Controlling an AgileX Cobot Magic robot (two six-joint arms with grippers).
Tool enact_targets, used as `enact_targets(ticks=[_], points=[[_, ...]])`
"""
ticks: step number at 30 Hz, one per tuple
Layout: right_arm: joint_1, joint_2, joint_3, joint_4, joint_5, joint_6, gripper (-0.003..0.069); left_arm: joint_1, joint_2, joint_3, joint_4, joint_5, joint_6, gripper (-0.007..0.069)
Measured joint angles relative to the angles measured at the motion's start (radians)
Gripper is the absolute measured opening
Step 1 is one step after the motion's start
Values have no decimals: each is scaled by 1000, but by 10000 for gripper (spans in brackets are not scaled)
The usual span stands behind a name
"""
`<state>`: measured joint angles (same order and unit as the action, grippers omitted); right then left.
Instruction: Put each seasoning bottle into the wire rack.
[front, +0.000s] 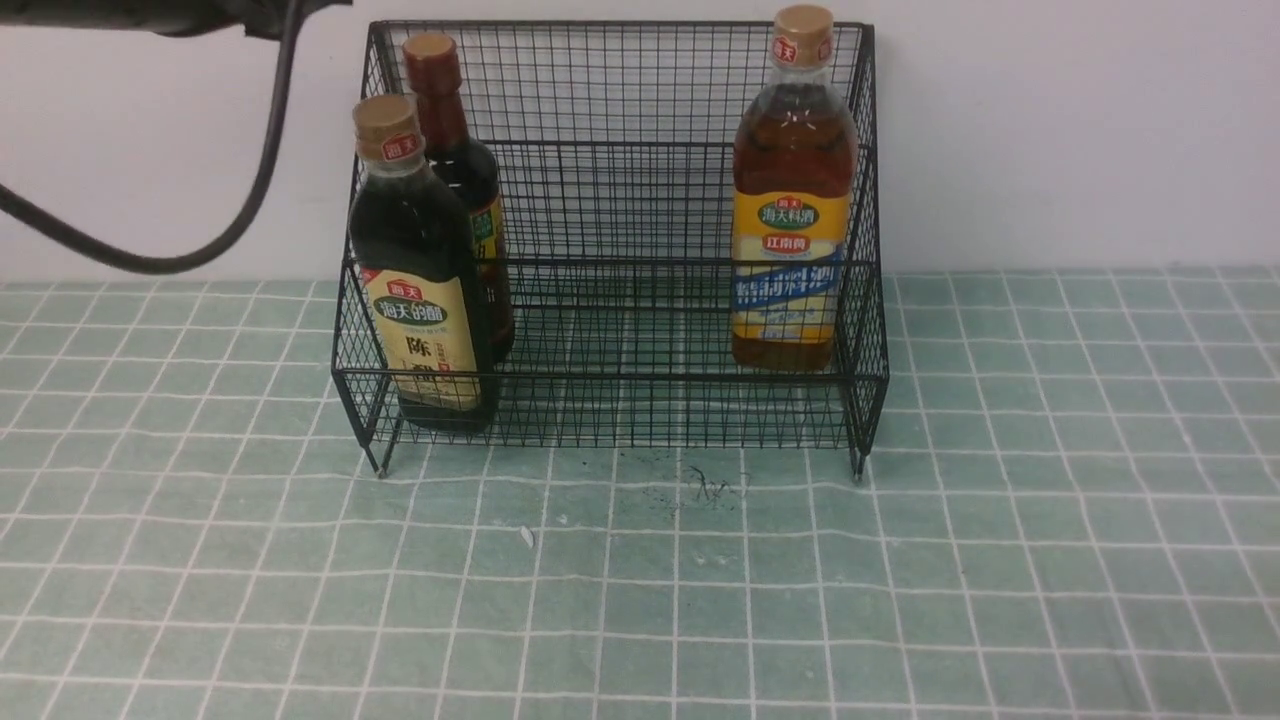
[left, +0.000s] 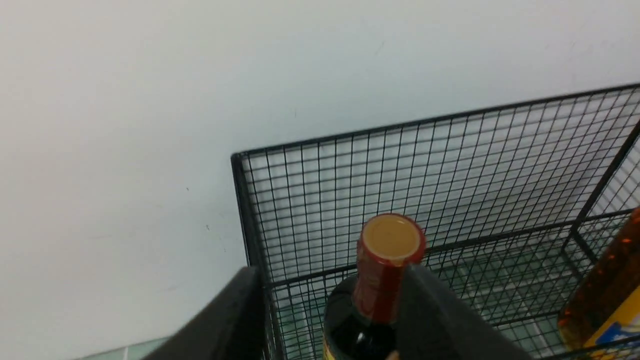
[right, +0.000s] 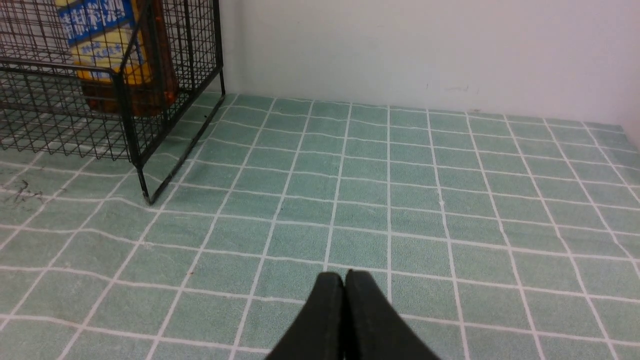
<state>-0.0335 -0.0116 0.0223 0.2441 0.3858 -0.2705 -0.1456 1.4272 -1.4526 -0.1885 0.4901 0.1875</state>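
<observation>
The black wire rack (front: 610, 260) stands against the wall and holds all three bottles upright. The dark bottle with gold cap and cream label (front: 420, 300) is at its front left. The dark bottle with reddish-brown neck (front: 450, 150) is behind it. The amber bottle with yellow-blue label (front: 795, 200) is at the right. In the left wrist view my left gripper (left: 330, 272) is open, above the rack's left end. The reddish-necked bottle (left: 385, 270) stands beyond its fingers. My right gripper (right: 344, 275) is shut and empty, low over the tablecloth, to the right of the rack (right: 125, 100) and the amber bottle (right: 105, 45).
A green checked tablecloth (front: 640, 580) covers the table, with a white wall behind. The left arm's black cable (front: 250, 190) hangs at the upper left. A dark smudge (front: 710, 488) and a small white scrap (front: 527, 537) lie in front of the rack.
</observation>
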Motion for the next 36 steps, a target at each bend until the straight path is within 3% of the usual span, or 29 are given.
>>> enact_targets(ticks=[6, 9, 13, 22, 30, 36], points=[[0, 0, 0, 0, 0, 0, -15, 0, -108, -2, 62, 266, 1, 41], [0, 0, 0, 0, 0, 0, -15, 0, -132, -2, 51, 452, -34, 0], [0, 0, 0, 0, 0, 0, -15, 0, -132, 63, -48, 557, -39, -6], [0, 0, 0, 0, 0, 0, -15, 0, -60, 305, -191, 360, 132, -6], [0, 0, 0, 0, 0, 0, -15, 0, 74, 318, -353, 200, 305, -6], [0, 0, 0, 0, 0, 0, -15, 0, 138, 318, -388, 87, 353, -6]])
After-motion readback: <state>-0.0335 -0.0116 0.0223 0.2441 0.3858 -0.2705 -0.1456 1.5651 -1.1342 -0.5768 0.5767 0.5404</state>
